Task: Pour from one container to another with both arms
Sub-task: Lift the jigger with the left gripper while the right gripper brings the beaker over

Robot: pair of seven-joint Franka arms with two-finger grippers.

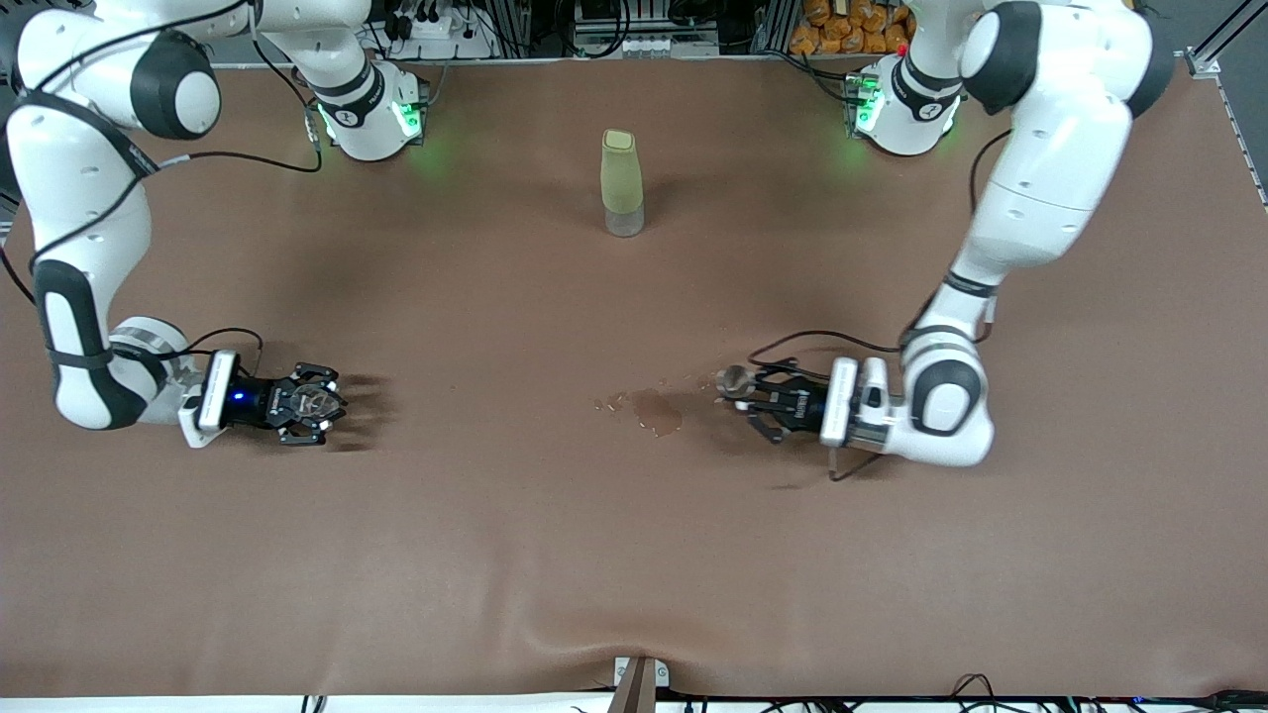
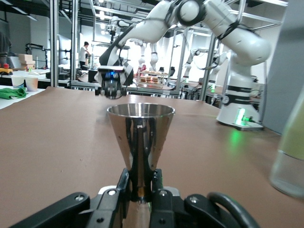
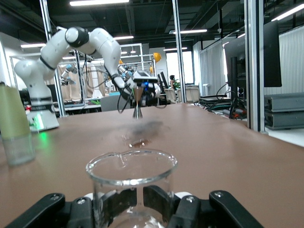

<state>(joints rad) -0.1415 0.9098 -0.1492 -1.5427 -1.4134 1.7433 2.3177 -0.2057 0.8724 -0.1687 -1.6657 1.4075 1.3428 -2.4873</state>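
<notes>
Two black fingers (image 2: 124, 187) of the left gripper (image 1: 745, 398) are clenched on the narrow waist of the steel jigger (image 2: 140, 142). The jigger stands upright, its long axis vertical and its round rim facing up; it is shiny and hourglass-shaped, the upper cone mirroring the room. In the front view it (image 1: 734, 379) sits at the gripper's tip, at about 4 o'clock from the table's middle, just beside a wet patch (image 1: 656, 410) on the brown table (image 1: 634, 555).

The right gripper (image 1: 319, 404) has its fingers (image 3: 110, 205) closed on the tiny clear glass cup (image 3: 131, 187), gripping its see-through wall low down. The cup is upright, its axis vertical and its open rim up; the rim carries a small pouring lip. In the front view the cup (image 1: 317, 402) lies at about 8 o'clock from the table's middle, toward the right arm's end.

The two grippers are well apart, each pointing toward the other along the table. A tall pale-green bottle (image 1: 622, 183) stands upright at 12 o'clock, farther from the front camera than both.
</notes>
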